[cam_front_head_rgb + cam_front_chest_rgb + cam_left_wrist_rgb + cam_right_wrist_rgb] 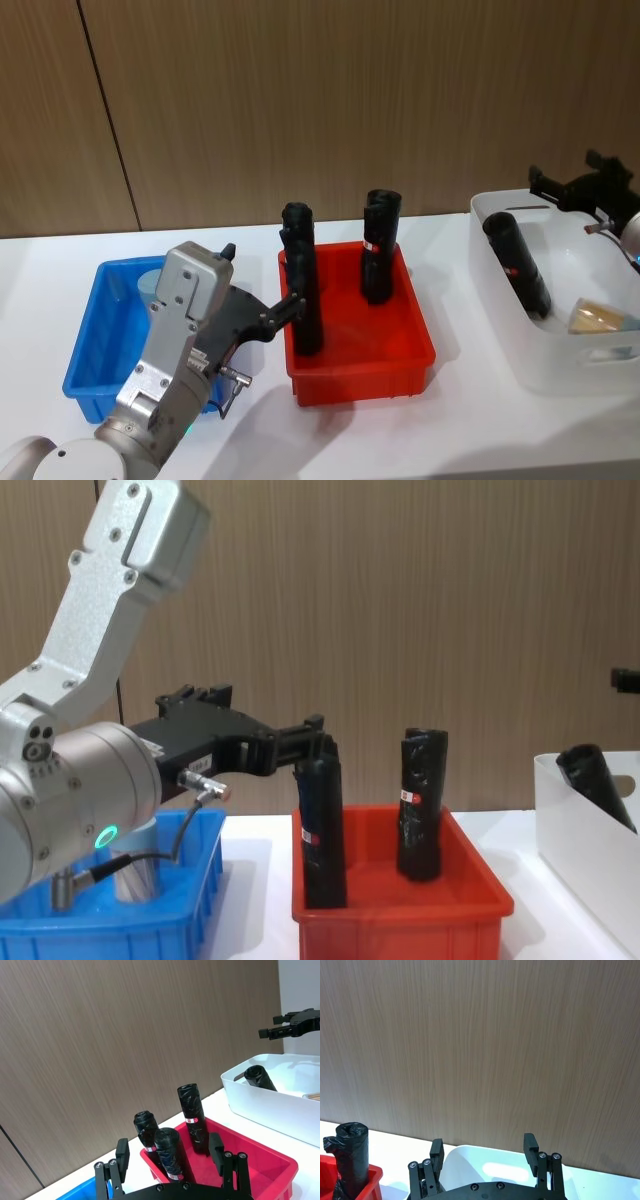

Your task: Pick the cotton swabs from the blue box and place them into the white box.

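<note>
Blue box (95,340) on the left of the white table (350,430), with one jar of cotton swabs (152,283) sitting in its far corner, mostly hidden behind the arm. Another jar of swabs (603,318) already down in the white box (500,300) on the right, lying next to a black roll (517,262) leaning against the wall. Red bin (360,340) in the middle, packed with upright black rolls (379,247), three counted from the left wrist view.

Left gripper (290,306) hanging above the near right edge of the blue box, pointing sideways toward the red bin, fingers spread apart with nothing between them, tips right by the nearest roll. Right gripper (583,186) up over the far end of the white box, fingers likewise parted and empty.
</note>
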